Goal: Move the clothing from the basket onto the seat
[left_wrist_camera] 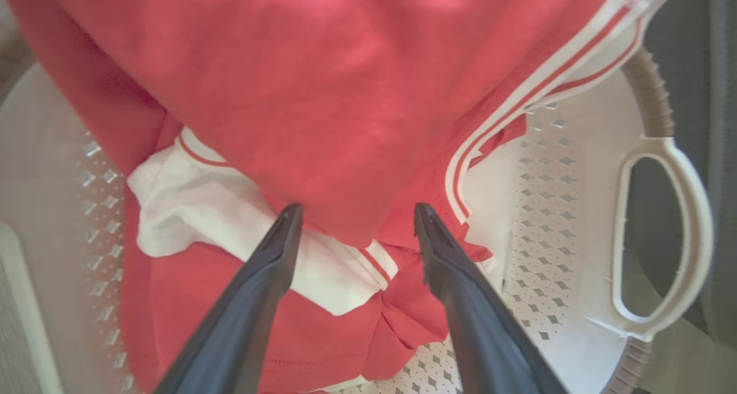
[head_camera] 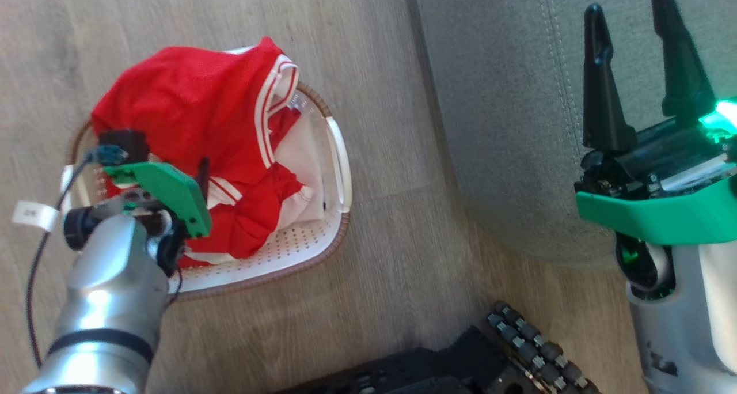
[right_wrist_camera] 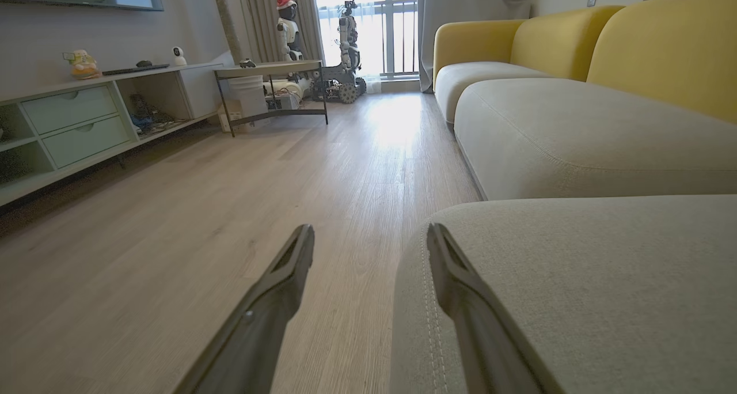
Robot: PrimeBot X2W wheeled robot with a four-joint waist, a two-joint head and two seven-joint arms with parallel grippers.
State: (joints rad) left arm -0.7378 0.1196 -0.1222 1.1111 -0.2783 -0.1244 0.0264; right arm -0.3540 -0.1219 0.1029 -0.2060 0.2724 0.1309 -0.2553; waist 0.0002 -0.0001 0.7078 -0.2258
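**Left tool over basket, nothing grasped yet**

Left tool (left_wrist_camera: 351, 221) hangs spread wide just above the clothing (head_camera: 196, 129), still heaped in the basket (head_camera: 337, 169) on the floor beside the seat (head_camera: 506, 106); likely lining up a pinch. Right tool (head_camera: 636, 65) released, parked over the seat's edge. Left wrist view shows the fingertips' gap; head view hides it.

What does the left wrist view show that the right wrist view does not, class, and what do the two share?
Left wrist view alone: red clothing heaped in a white basket, with the open left gripper poised just above it. Right wrist view alone: yellow sofa backs, a low cabinet and the open right gripper, holding nothing. Shared: the grey seat and the wooden floor.
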